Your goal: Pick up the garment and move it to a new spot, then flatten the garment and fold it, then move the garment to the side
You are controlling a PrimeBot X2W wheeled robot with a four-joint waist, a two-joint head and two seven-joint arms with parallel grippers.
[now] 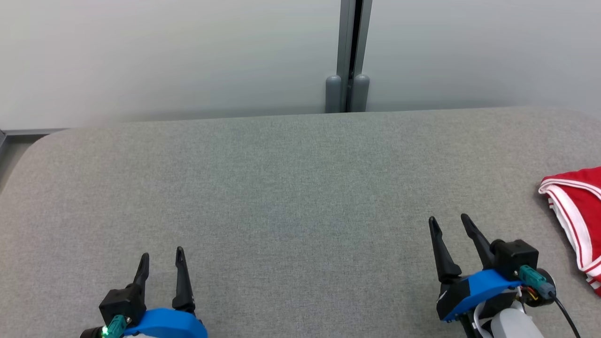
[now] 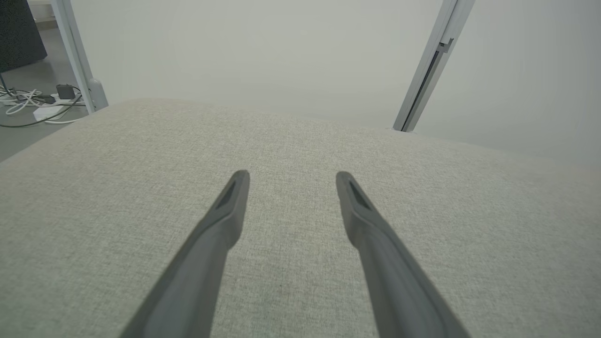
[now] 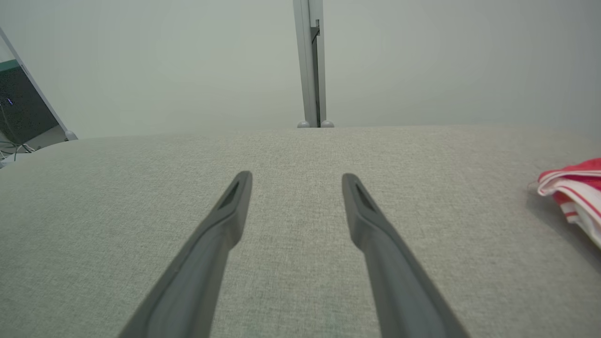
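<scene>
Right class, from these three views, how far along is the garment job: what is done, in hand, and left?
Done: unclear; the red garment with white stripes lies layered, perhaps folded, at the right edge of the grey fabric-covered table, apart from both grippers. In hand: nothing; the left gripper and right gripper stand open and empty. Left: if it is unfolded, everything.

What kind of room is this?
Probably a lab or office test space, not a home: a plain grey cloth-covered table stands against pale partition panels joined by a metal post, with loose cables on the floor. A red-and-white garment lies on the table.
</scene>
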